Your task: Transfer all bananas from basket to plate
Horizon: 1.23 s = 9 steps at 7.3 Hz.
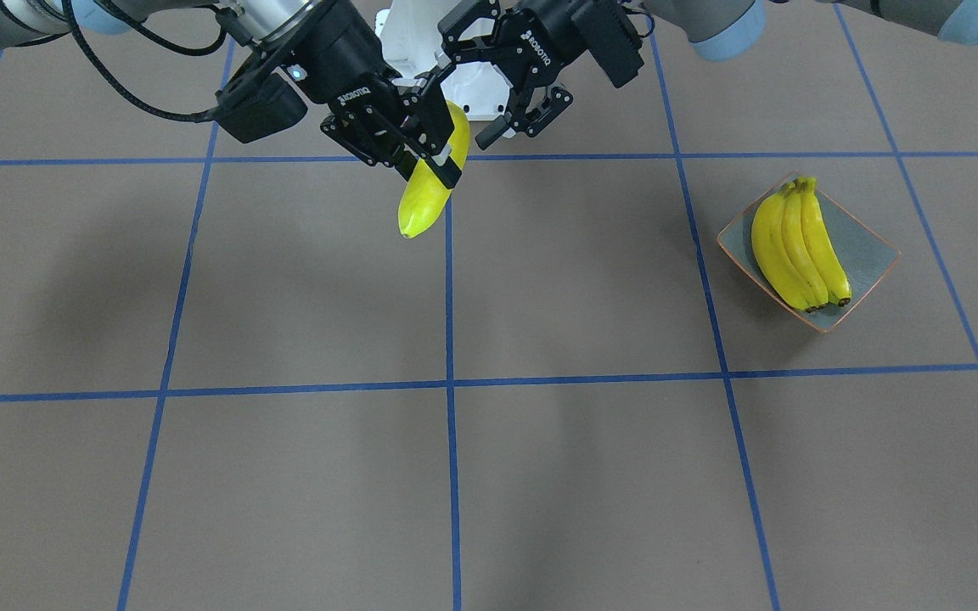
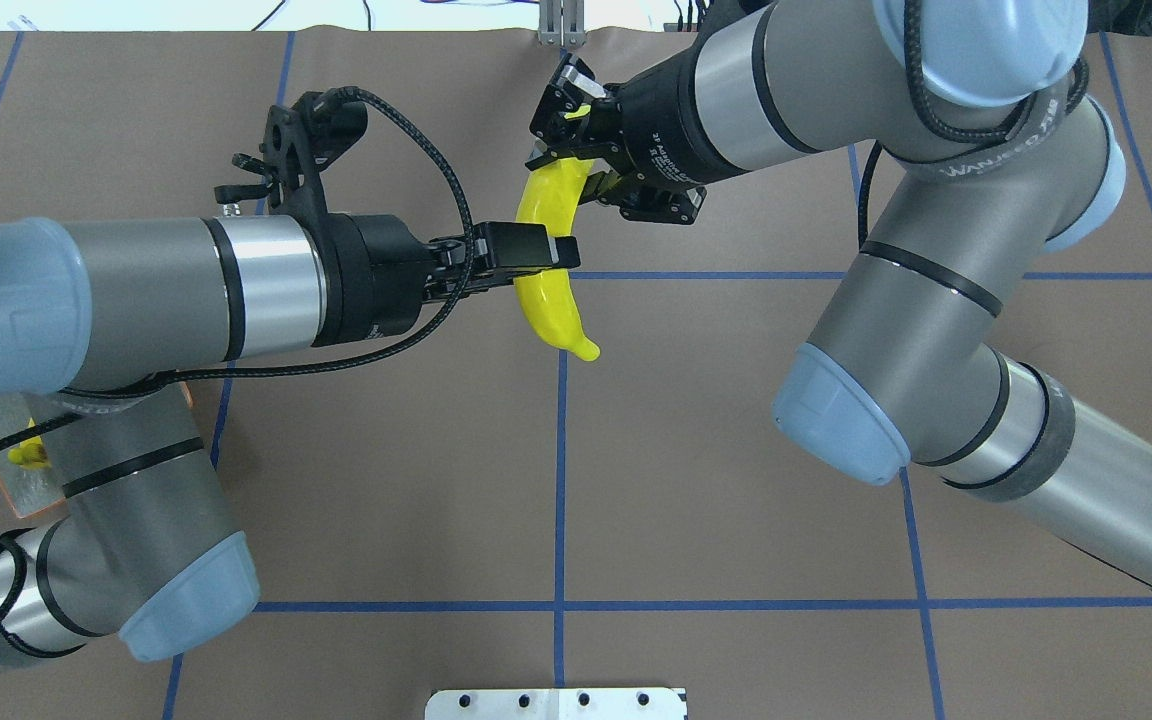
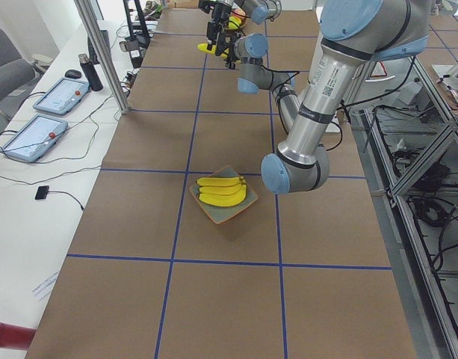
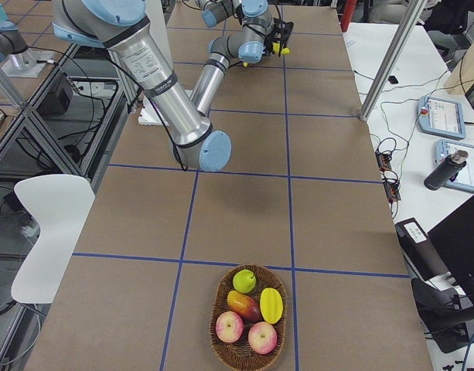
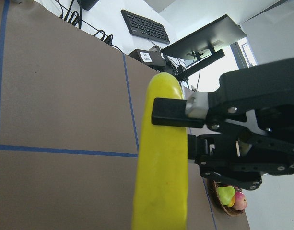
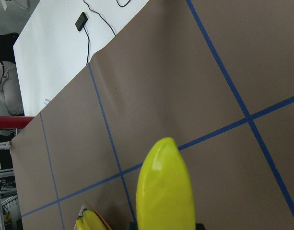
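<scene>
Because a banana (image 1: 421, 204) is light, smooth-skinned and easily bruised, I judged its thick middle the best place to take it, firmly but not hard. It hung in the air at the upper centre of the view facing the robot. It was well apart from the plate (image 1: 871, 255) at right, where the other bananas (image 1: 795, 246) lay. The right claw (image 1: 428, 168) pinched it across the middle. The left claw (image 2: 551, 250) stood spread about it, one finger crossing it from overhead; whether it touched, I could not tell.
</scene>
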{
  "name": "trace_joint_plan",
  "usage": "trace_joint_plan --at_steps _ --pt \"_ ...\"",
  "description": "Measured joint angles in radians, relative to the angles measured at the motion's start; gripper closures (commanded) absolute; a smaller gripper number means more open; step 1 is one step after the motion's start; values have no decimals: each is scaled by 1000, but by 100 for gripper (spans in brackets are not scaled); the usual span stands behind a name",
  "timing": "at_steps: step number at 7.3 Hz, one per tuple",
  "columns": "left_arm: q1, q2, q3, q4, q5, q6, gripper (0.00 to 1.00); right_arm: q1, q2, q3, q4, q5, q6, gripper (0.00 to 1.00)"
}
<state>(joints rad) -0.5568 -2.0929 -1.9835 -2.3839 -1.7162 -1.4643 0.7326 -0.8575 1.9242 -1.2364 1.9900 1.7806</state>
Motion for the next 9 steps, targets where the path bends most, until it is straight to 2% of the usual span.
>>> trace_joint_plan --at_steps 1,3,6,9 --pt "0 -1 0 0 0 0 100 -3 -4 13 0 0 -1 100" --pt "-1 0 -1 2 1 1 100 -5 -8 28 2 -2 -6 0" --pt "-2 1 0 6 1 0 100 -4 -11 34 3 -71 -35 0" --pt "-9 24 -14 7 0 -2 100 24 -65 34 -2 -73 -129 0"
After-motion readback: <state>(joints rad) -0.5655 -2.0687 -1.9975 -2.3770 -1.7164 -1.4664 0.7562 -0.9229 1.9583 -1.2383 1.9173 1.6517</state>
